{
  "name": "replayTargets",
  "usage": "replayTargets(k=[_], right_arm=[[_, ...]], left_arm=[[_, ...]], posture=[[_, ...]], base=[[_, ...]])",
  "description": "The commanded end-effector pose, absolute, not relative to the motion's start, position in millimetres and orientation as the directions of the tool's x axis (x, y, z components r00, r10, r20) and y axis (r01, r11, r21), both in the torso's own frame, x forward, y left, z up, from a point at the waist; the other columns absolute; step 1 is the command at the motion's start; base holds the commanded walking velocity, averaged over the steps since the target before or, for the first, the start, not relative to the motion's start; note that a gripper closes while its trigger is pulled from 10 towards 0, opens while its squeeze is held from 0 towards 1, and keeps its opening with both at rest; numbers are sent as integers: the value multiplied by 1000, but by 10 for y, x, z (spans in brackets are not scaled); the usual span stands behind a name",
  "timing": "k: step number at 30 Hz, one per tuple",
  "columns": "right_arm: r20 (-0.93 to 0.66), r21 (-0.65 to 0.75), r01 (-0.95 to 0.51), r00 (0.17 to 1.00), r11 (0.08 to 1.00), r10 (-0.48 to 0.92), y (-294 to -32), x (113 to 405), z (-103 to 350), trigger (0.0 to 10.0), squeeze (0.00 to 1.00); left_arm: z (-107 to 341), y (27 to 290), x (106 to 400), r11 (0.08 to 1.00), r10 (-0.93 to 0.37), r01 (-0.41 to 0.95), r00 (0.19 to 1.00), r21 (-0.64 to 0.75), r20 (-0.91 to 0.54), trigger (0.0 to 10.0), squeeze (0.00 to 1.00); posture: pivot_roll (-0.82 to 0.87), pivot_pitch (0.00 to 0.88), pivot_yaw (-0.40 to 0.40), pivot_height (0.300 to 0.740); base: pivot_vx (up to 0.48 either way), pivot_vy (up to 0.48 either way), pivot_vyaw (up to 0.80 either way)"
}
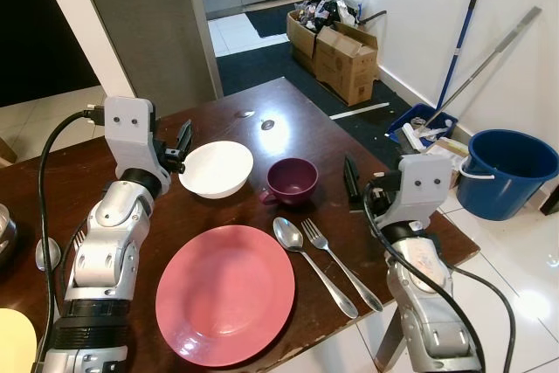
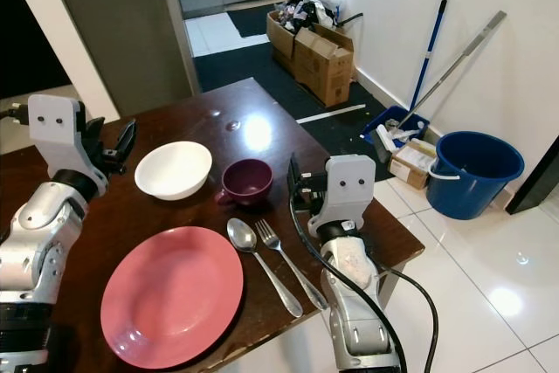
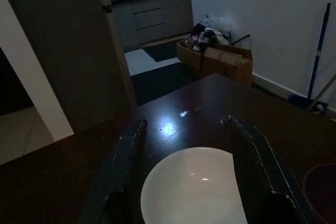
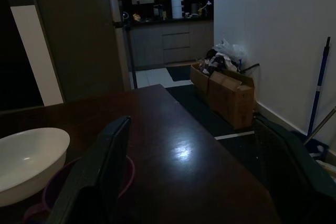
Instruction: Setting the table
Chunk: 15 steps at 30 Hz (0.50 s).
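Note:
On the dark wooden table (image 1: 79, 172) lies a pink plate (image 1: 225, 293) near the front edge. A spoon (image 1: 310, 261) and a fork (image 1: 342, 265) lie side by side just right of it. Behind them stand a white bowl (image 1: 216, 169) and a purple cup (image 1: 292, 181). My left gripper (image 1: 183, 141) hovers at the bowl's left rim, open; in the left wrist view its fingers (image 3: 131, 153) straddle the bowl (image 3: 194, 190). My right gripper (image 1: 351, 181) is open to the right of the cup, holding nothing; the right wrist view shows the cup (image 4: 50, 192) past one finger (image 4: 107, 166).
A yellow plate (image 1: 13, 342) and a metal vessel (image 1: 3, 235) sit at the table's left end. Right of the table stand a blue bucket (image 1: 507, 168), a mop (image 1: 458, 45) against the wall and cardboard boxes (image 1: 345, 58). The table's right edge is near my right arm.

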State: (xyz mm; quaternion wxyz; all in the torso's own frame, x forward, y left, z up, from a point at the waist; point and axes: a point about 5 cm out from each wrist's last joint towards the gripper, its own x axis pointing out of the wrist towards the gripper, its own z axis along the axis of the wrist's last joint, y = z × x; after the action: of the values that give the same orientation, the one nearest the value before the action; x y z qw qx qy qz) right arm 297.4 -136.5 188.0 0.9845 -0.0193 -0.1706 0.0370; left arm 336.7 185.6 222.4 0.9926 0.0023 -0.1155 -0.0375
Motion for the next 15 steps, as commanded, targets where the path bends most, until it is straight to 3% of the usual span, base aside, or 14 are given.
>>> replayTargets(k=[1, 15], right_arm=[[325, -51, -74, 942, 996, 87, -1338, 2965, 1859, 10000, 0], [326, -52, -74, 942, 996, 87, -1338, 2970, 1862, 10000, 0]], left_arm=[[2196, 1878, 3357, 998, -67, 66, 974, 12, 214, 10000, 0], [2199, 1874, 3362, 998, -67, 66, 974, 11, 216, 10000, 0]], posture=[[-86, 0, 197, 740], [-82, 0, 195, 740]], base=[[0, 0, 0], [0, 0, 0]])
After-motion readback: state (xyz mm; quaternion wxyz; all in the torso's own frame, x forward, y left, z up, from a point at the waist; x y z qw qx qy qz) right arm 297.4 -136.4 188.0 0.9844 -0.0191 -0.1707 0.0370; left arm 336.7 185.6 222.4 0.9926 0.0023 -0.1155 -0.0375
